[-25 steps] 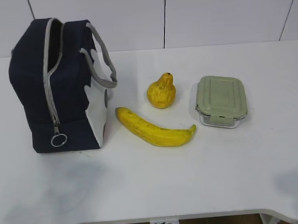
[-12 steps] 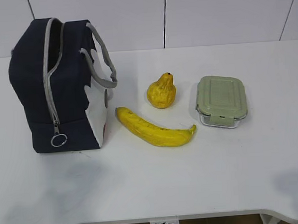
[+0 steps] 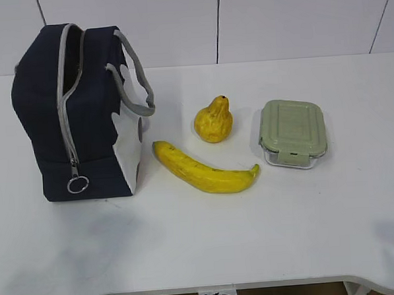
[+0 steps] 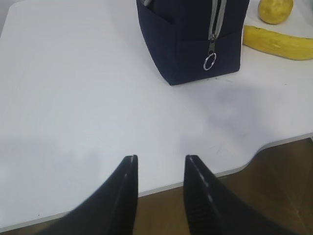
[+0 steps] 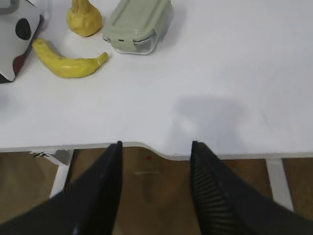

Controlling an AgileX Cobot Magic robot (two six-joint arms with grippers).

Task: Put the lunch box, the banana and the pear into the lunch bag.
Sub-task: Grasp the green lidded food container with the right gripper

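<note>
The navy lunch bag stands at the left of the table with its grey zipper partly open at the top; it also shows in the left wrist view. The pear stands to its right. The banana lies in front of the pear. The lunch box with its sage-green lid sits at the right. My left gripper is open and empty over the table's front edge. My right gripper is open and empty over the front edge, short of the lunch box and the banana.
The white table has a curved front edge with a notch. A white panelled wall stands behind it. Neither gripper shows in the exterior view; faint shadows lie on the table at the lower left and lower right.
The shadow at the table's lower right has faded slightly. The objects have not moved.
</note>
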